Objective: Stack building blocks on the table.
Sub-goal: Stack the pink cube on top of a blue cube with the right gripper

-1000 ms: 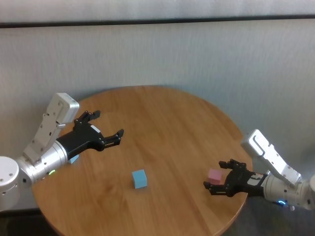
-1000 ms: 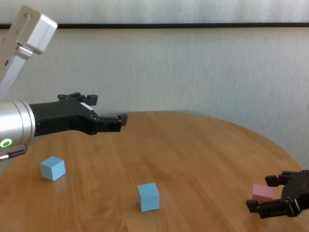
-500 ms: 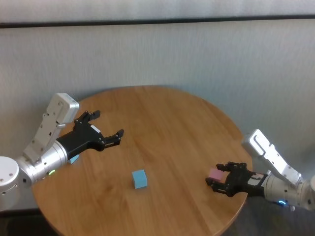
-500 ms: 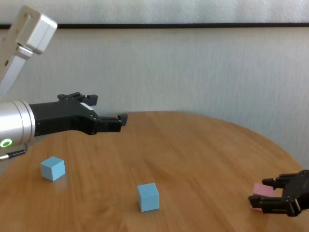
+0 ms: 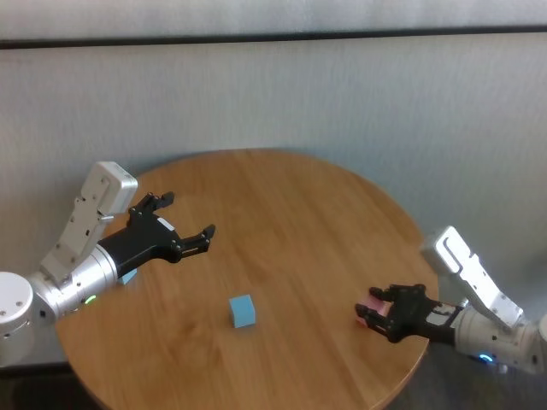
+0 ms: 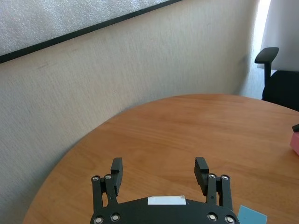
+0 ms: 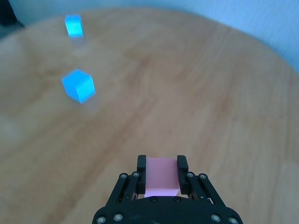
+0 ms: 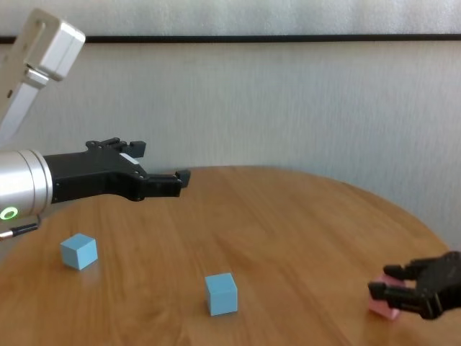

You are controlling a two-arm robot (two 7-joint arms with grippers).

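The pink block (image 5: 374, 305) rests on the round wooden table (image 5: 291, 213) near its right edge. My right gripper (image 5: 369, 308) is shut on it, a finger against each side, as the right wrist view shows (image 7: 162, 176). One light blue block (image 5: 242, 310) stands alone at the table's front middle. The other light blue block (image 8: 78, 251) sits at the left, partly hidden under my left forearm in the head view. My left gripper (image 5: 188, 215) is open and empty, hovering above the table's left part.
The table's right edge (image 8: 432, 238) runs close behind the right gripper. A pale wall (image 5: 342, 102) stands behind the table. A black office chair (image 6: 280, 70) shows beyond the table in the left wrist view.
My right gripper has come forward around the pink block, and its fingers have closed on it. The left arm and both blue blocks have not moved.
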